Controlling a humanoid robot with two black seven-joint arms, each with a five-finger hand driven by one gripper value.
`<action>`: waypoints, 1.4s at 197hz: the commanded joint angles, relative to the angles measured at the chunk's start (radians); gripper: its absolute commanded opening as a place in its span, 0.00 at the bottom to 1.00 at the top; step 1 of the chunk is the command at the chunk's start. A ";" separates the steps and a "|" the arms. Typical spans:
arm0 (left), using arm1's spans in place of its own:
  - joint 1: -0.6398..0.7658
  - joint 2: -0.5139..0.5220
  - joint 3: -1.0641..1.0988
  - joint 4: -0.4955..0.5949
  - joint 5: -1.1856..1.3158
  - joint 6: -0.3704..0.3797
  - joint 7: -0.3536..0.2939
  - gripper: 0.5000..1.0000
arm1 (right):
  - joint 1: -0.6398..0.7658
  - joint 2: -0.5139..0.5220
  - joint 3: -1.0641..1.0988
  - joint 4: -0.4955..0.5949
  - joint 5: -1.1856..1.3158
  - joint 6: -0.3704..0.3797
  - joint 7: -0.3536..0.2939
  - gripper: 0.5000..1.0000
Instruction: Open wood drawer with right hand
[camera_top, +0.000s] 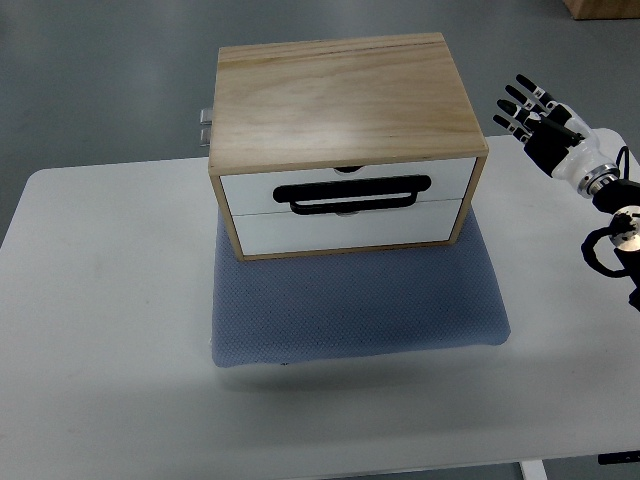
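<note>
White table (100, 300) fills most of the top view, rounded corners, grey floor (100, 80) beyond its far edge. Blue-grey padded mat (360, 320) lies on the table near centre, slightly skewed, its near edge lifted a little off the surface with shadow under it. Wood drawer box (345, 95) sits on the far part of the mat, light plywood top and sides, rear part overhanging the table's far edge (or so it looks from this steep angle). Front face toward the camera holds two white drawer fronts, upper drawer (260, 188) and lower drawer (350, 228), both flush with the frame, shut. Black loop handle (355, 192) lies flat across the seam between the two fronts, wide and thin; which drawer it belongs to is not clear. Small metal fitting (205, 122) sticks out at the box's left rear side. Right hand (535, 118) comes in from the right edge on a white and black forearm (590, 170), held in the air to the right of the box, level with its top right corner, well apart from the handle and touching nothing. Fingers (515, 100) are black, extended and slightly spread, pointing up-left toward the box, holding nothing. Dark cable loop (598, 250) hangs by the wrist joint.
</note>
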 joint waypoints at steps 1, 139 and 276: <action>0.000 0.000 0.000 0.000 0.000 0.000 0.001 1.00 | 0.001 0.000 0.000 0.000 0.000 -0.001 0.000 0.89; 0.000 0.000 0.000 0.000 0.000 0.000 0.001 1.00 | 0.009 -0.017 -0.004 0.003 0.000 0.048 -0.002 0.89; 0.000 0.000 0.000 0.000 0.000 0.000 0.001 1.00 | 0.113 -0.149 -0.099 0.006 0.015 0.106 0.002 0.89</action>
